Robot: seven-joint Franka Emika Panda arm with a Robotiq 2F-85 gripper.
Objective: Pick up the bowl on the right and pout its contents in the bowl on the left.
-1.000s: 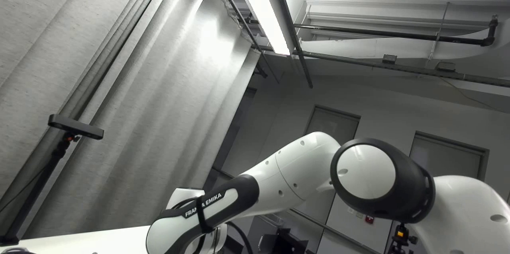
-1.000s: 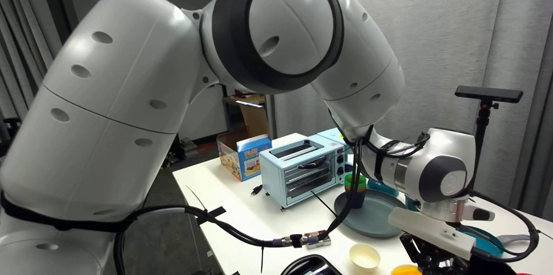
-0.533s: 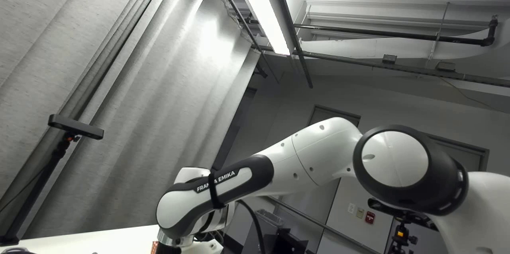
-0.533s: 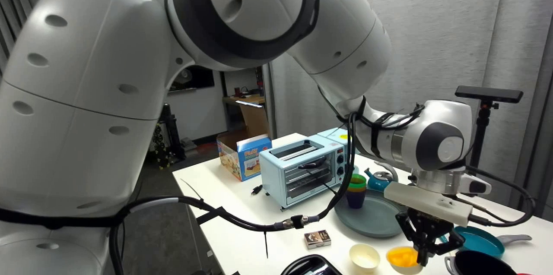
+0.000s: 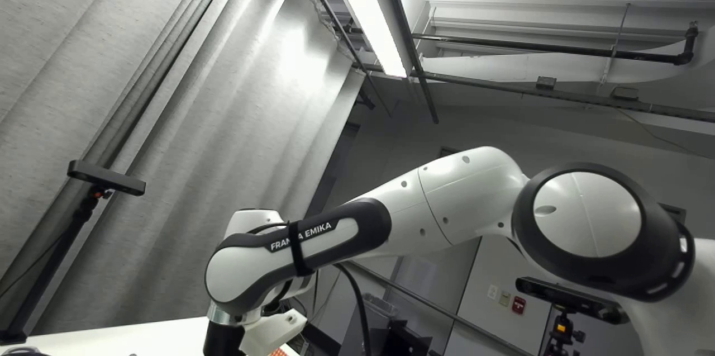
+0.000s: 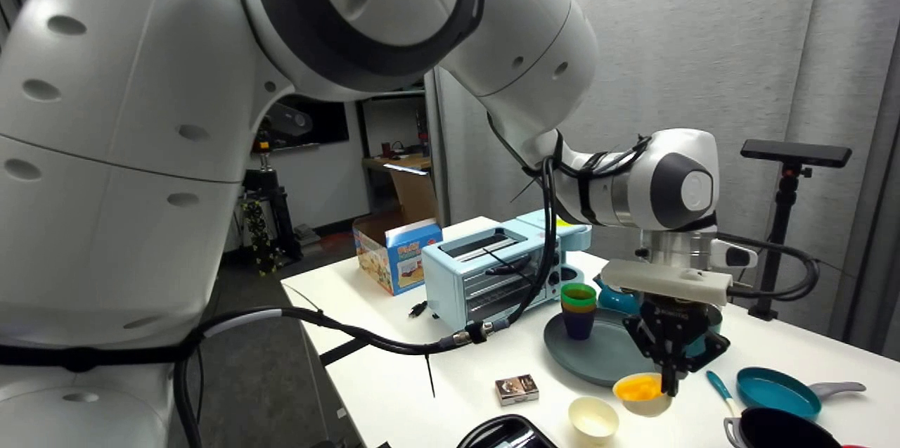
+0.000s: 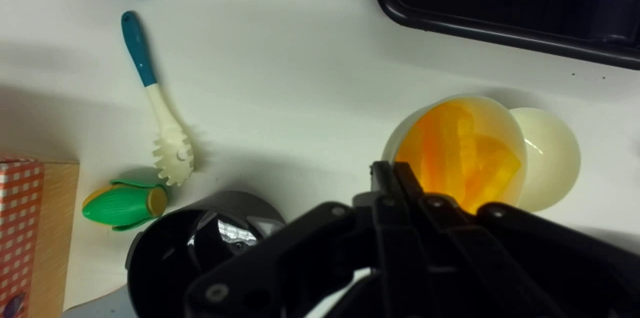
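My gripper (image 7: 393,167) is shut on the rim of a pale bowl (image 7: 492,113), one finger inside and one outside. The bowl holds orange and yellow pieces (image 7: 445,146). In an exterior view the gripper (image 6: 669,385) points down at the right edge of this bowl (image 6: 650,407), which is raised off the table and looks a little tilted. A second bowl (image 6: 593,420), cream and with nothing seen inside, stands on the table just left of the held one. In the wrist view the cream bowl (image 7: 552,158) is partly covered by the held bowl.
A black pot (image 7: 170,263), a spaghetti server (image 7: 172,151) and a green corn toy (image 7: 125,205) lie to the left in the wrist view. A black tray-like thing (image 7: 500,41) is at its upper right. A grey plate (image 6: 576,356), teal pan (image 6: 777,392) and small box (image 6: 517,389) stand around.
The arm has risen and moved left in an exterior view. The bowl with the orange pieces has come up and left with the gripper. The cream bowl has not moved.
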